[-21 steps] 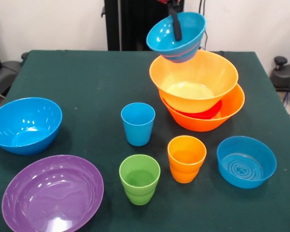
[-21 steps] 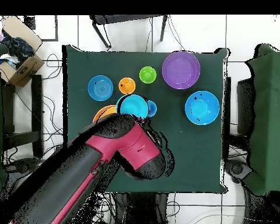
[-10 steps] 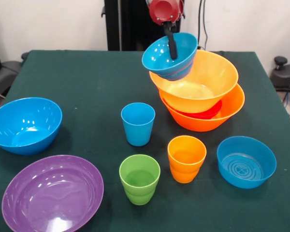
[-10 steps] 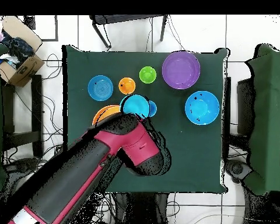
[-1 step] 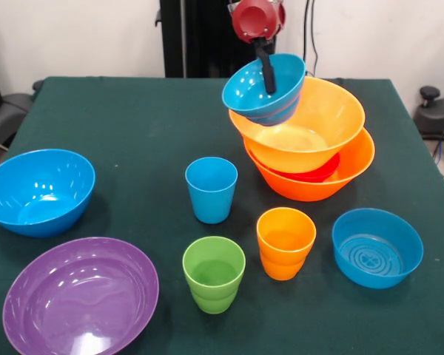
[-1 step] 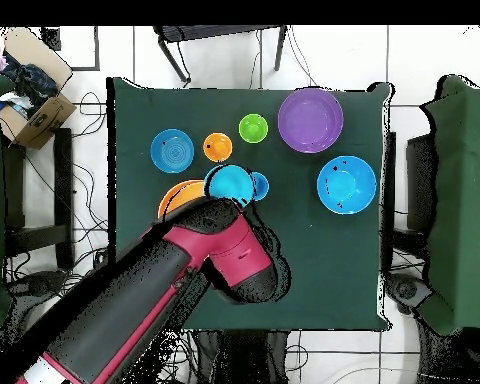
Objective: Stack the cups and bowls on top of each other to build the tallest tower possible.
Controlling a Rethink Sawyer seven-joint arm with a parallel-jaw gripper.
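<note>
- The gripper pinches the rim of a small blue bowl, one finger inside the bowl, holding it tilted above the near rim of the tower — probably to set it into the top orange bowl.
- The tower is two orange bowls with a red bowl nested between them; it stands well apart from the big blue bowl.
- Blue cup, green cup and orange cup stand in front of the tower, clear of the drop.
- Beside the cups lie another small blue bowl and the purple bowl — unstacked.
</note>
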